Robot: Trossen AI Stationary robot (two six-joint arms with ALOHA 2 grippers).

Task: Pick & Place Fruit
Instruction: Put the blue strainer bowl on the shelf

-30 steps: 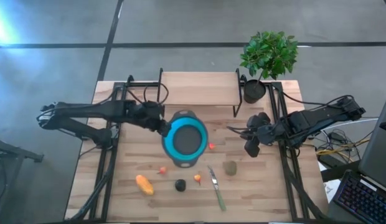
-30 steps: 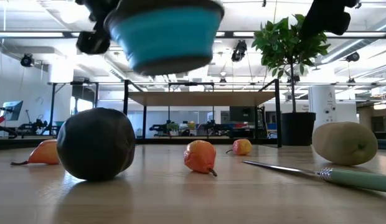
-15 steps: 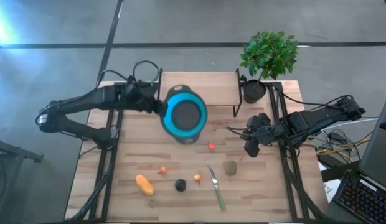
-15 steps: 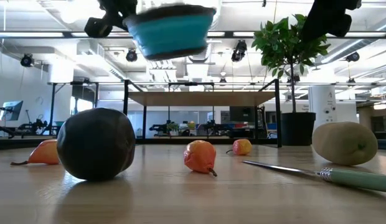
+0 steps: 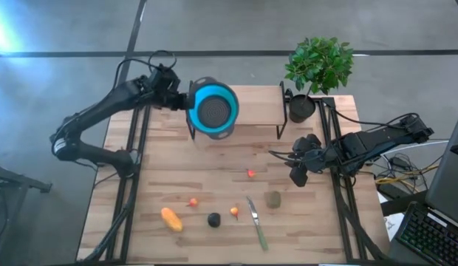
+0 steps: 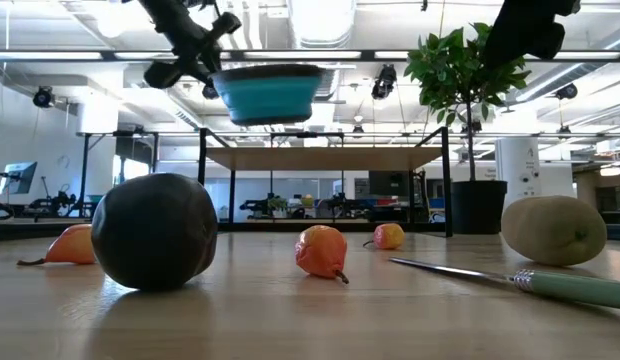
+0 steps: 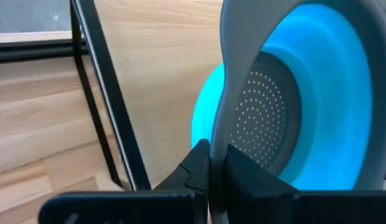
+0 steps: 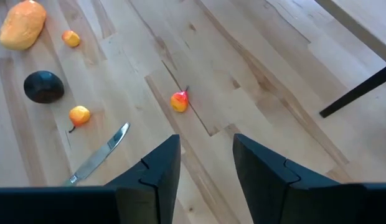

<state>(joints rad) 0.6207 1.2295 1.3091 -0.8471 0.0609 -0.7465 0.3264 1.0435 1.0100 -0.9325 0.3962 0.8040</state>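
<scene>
My left gripper (image 5: pixel 186 100) is shut on the round blue bowl (image 5: pixel 212 109) with the grey perforated inside, high over the table's far part. The fruit lies on the near half of the table: an elongated orange-yellow piece (image 5: pixel 171 219), a black round one (image 5: pixel 214 219), an olive-brown oval (image 5: pixel 272 199), a tiny orange one (image 5: pixel 235 211) and two tiny red ones (image 5: pixel 250 174) (image 5: pixel 193 201). My right gripper (image 5: pixel 297 171) hangs open above the table's right side, right of the red piece (image 8: pixel 179 101). My left gripper pinches the bowl's grey rim (image 7: pixel 221 124) between its two fingers, on the bowl's side toward the table's left. The fingers come in slanting down from the left. The bowl (image 6: pixel 268 92) is lifted clear and hangs about level, its opening up.
A slim green-handled knife (image 5: pixel 257 222) lies between the tiny orange piece and the olive oval. A raised wooden shelf on a black frame (image 5: pixel 236 100) stands at the far edge under the bowl. A potted plant (image 5: pixel 318 66) fills the far right corner.
My left arm has carried the bowl from above the table's middle toward the far edge and slightly left, still shut on its rim. The bowl, tilted a second ago, now hangs more level.
</scene>
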